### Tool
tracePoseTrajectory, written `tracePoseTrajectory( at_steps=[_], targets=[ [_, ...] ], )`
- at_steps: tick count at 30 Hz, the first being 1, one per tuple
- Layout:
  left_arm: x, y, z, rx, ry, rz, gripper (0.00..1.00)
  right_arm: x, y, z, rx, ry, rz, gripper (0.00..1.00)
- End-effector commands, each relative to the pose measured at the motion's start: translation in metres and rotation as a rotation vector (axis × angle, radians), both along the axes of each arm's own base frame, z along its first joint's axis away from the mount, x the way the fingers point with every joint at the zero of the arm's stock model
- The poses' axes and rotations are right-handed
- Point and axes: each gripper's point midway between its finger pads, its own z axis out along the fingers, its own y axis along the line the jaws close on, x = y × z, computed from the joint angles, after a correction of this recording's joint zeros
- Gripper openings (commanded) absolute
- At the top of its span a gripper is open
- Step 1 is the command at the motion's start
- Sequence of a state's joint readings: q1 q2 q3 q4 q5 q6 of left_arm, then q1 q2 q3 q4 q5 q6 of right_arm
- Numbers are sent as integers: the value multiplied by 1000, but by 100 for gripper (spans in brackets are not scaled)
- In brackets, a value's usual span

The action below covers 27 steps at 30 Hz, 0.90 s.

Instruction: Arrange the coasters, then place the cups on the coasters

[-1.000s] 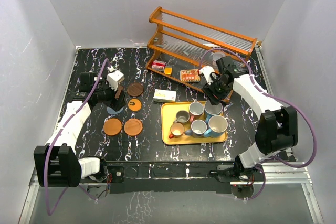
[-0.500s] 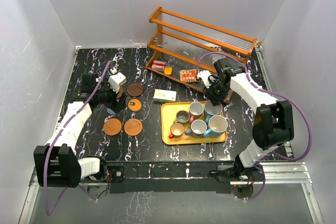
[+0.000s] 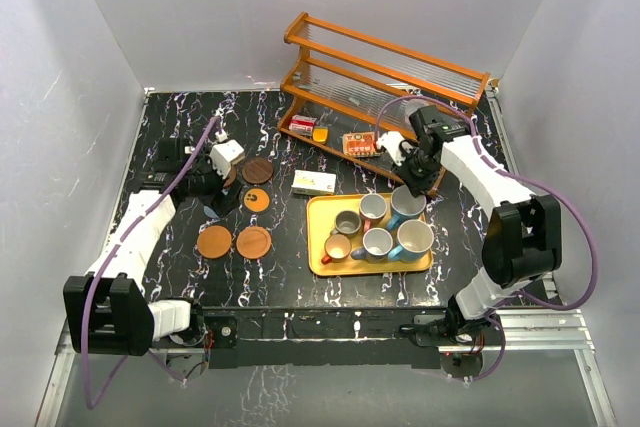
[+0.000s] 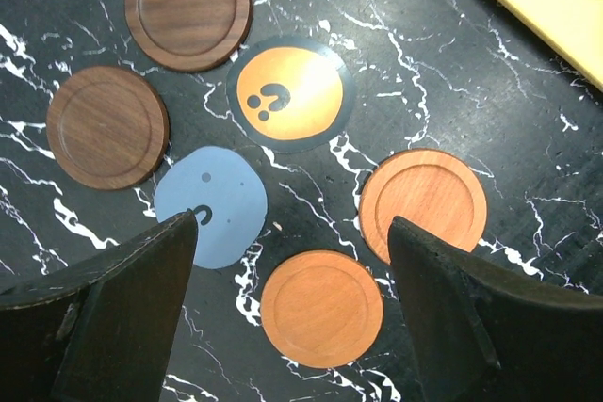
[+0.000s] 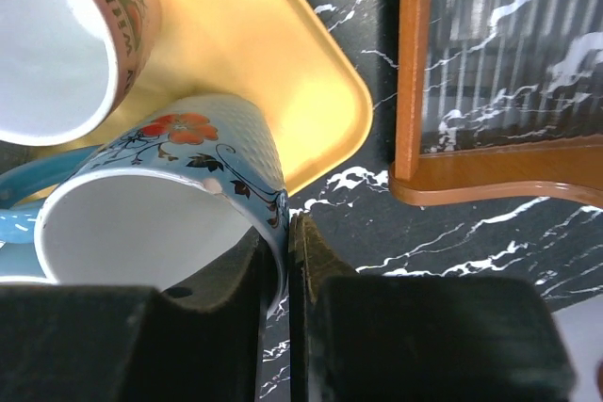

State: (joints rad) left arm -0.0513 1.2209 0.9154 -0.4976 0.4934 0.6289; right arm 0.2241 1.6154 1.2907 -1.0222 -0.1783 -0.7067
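Six coasters lie on the black marble left of the yellow tray [image 3: 322,259]: two dark brown [image 4: 188,7] [image 4: 106,126], an orange one with a dark rim [image 4: 287,93], a blue-grey one [image 4: 210,206] and two orange wooden ones [image 4: 423,204] [image 4: 321,308]. My left gripper [image 4: 292,327] hangs open above them, touching none. Several cups [image 3: 378,243] stand in the tray. My right gripper [image 5: 287,261] is shut on the rim of the light blue flowered cup [image 5: 160,185], which tilts over the tray's far right corner, one finger inside and one outside.
A wooden rack [image 3: 380,77] stands at the back right, its foot [image 5: 415,72] close beside my right gripper. A small white box [image 3: 314,182] lies between the coasters and the tray. Small packets [image 3: 360,143] sit on the rack's lower shelf.
My right gripper has closed on the light blue cup's rim and the wrist has shifted slightly back. The left arm has barely moved.
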Motion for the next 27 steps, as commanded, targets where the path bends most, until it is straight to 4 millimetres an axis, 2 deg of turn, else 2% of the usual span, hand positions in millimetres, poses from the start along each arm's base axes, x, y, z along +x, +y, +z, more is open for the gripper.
tracePoseTrajectory(
  at_steps=[1, 8, 11, 13, 16, 18, 21, 27],
  targets=[
    [2, -18, 23, -38, -36, -86, 81, 19, 3, 62, 35, -165, -1, 0],
    [10, -40, 36, -70, -44, -103, 82, 32, 3, 104, 44, -240, -55, 0],
    [14, -55, 44, -64, -51, -119, 82, 40, 11, 125, 79, -279, -78, 0],
    [18, -68, 58, -87, -62, -136, 83, 46, 20, 136, 104, -303, -83, 0],
    [22, -91, 74, -124, -58, -176, 87, 53, 44, 149, 148, -323, -67, 0],
    [24, -109, 86, -154, -60, -210, 95, 58, 63, 155, 173, -333, -63, 0],
    [29, -135, 97, -190, -55, -256, 96, 67, 91, 158, 208, -329, -59, 0],
    [32, -172, 96, -148, -71, -310, 92, 86, 141, 157, 270, -314, -90, 0]
  ],
)
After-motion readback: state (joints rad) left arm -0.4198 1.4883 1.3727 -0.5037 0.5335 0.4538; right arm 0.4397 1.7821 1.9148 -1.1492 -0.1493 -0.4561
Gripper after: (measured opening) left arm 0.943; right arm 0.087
